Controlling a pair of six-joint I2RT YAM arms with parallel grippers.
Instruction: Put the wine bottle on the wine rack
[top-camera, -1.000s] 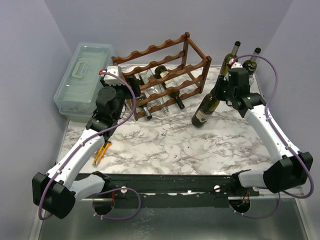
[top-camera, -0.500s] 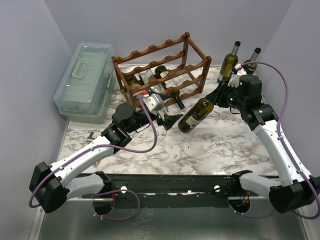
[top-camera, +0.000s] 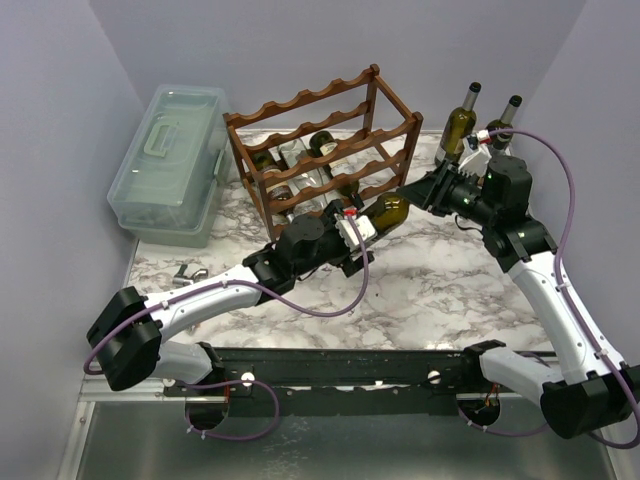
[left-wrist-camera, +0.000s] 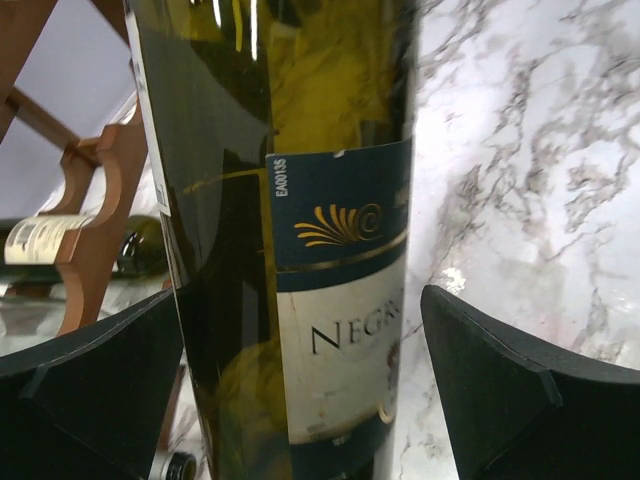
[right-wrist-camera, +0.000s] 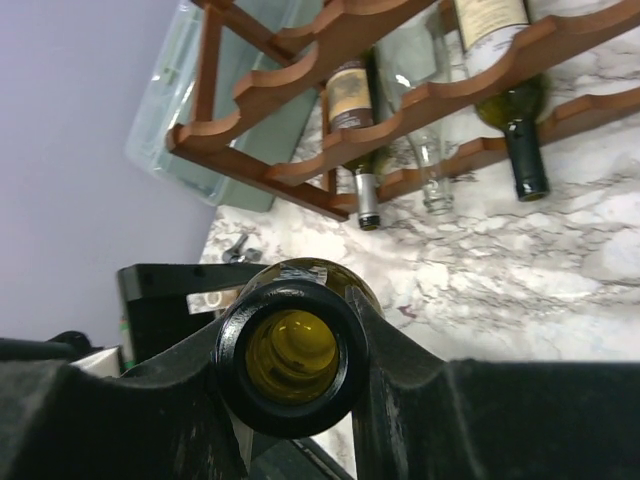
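Note:
My right gripper (top-camera: 420, 192) is shut on the neck of the green wine bottle (top-camera: 385, 210), holding it nearly level just in front of the wine rack (top-camera: 320, 150), base towards the left arm. In the right wrist view the bottle's open mouth (right-wrist-camera: 292, 358) sits squeezed between both fingers (right-wrist-camera: 420, 400). My left gripper (top-camera: 355, 232) is open around the bottle's labelled body (left-wrist-camera: 330, 330). Its fingers (left-wrist-camera: 530, 390) stand on either side, with a visible gap on the right. The reddish-brown rack stands at the back middle with several bottles lying in its lower tiers.
A pale green plastic box (top-camera: 170, 160) sits left of the rack. Two upright bottles (top-camera: 460, 125) stand in the back right corner behind the right arm. A small grey metal piece (top-camera: 185, 272) lies near the table's left edge. Walls close in on both sides.
My left arm swung from the rack's left side across to the bottle and its jaws opened wide. The right arm tipped the bottle from steeply tilted to nearly level and carried it left.

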